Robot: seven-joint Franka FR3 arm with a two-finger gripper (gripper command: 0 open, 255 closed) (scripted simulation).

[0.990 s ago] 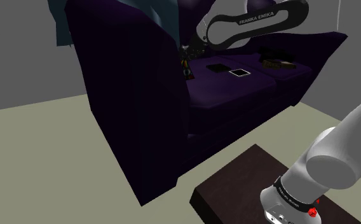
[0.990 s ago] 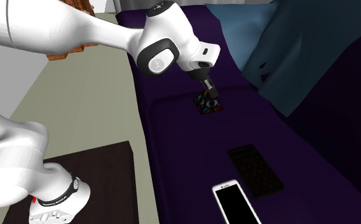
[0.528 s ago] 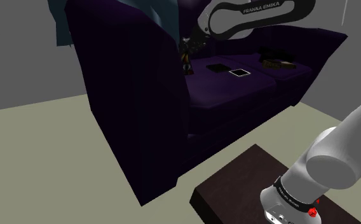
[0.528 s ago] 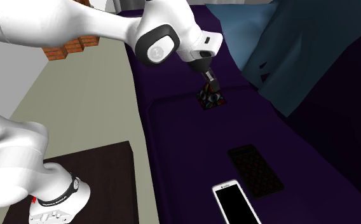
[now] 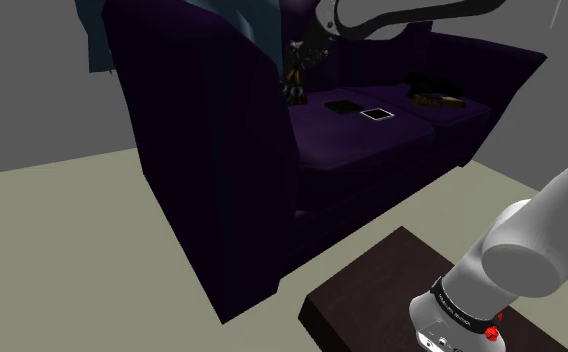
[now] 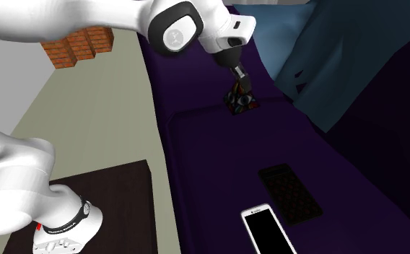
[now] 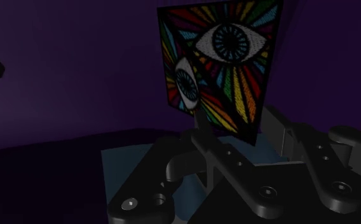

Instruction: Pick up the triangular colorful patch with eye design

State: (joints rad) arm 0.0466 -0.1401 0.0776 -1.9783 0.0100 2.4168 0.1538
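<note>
Your patch (image 7: 220,63) sits clamped between the two black fingers of the gripper (image 7: 236,135), which grip it near one corner across its thick body. That is why it stands out past the fingertips like a solid pyramid, two of its triangular faces turned to the wrist camera. The faces show rainbow rays and two stitched eyes. There its outline looks more four-sided than triangular.

Below the hand lies the dark purple sofa (image 6: 196,166). I judge the patch is just clear of the seat, so the lift looks under way. A white-framed phone (image 6: 267,229) and a dark patterned card (image 6: 289,191) lie flat, well apart from the hand, further along the cushion.

The patch carries no lettering. The print on the arm's base ring (image 6: 65,225) is too small to read.
</note>
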